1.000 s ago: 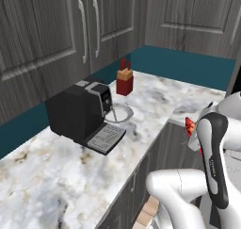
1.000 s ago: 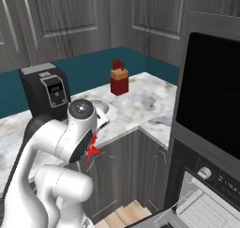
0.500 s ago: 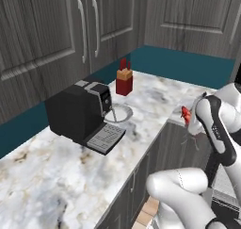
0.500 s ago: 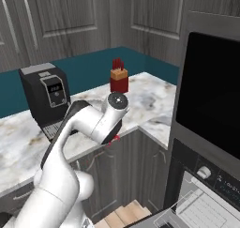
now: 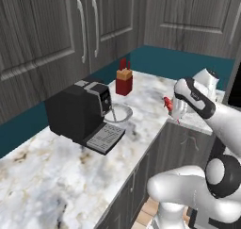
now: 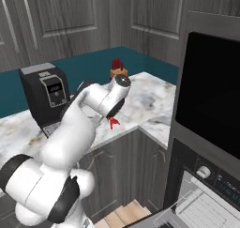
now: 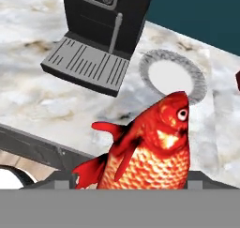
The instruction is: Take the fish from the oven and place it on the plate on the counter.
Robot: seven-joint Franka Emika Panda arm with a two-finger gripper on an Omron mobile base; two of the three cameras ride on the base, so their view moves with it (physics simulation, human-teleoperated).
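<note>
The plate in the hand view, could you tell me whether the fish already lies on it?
No, the plate is bare beside the coffee machine, while the fish is up at the gripper, nearer the camera.

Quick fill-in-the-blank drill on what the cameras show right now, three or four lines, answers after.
1. The pincer is shut on the ____.
2. The plate lies on the counter right beside the black ____ machine.
3. The plate has ____ on it.
4. The red box stands near the ____ wall.

Missing words: fish; coffee; nothing; teal
</note>
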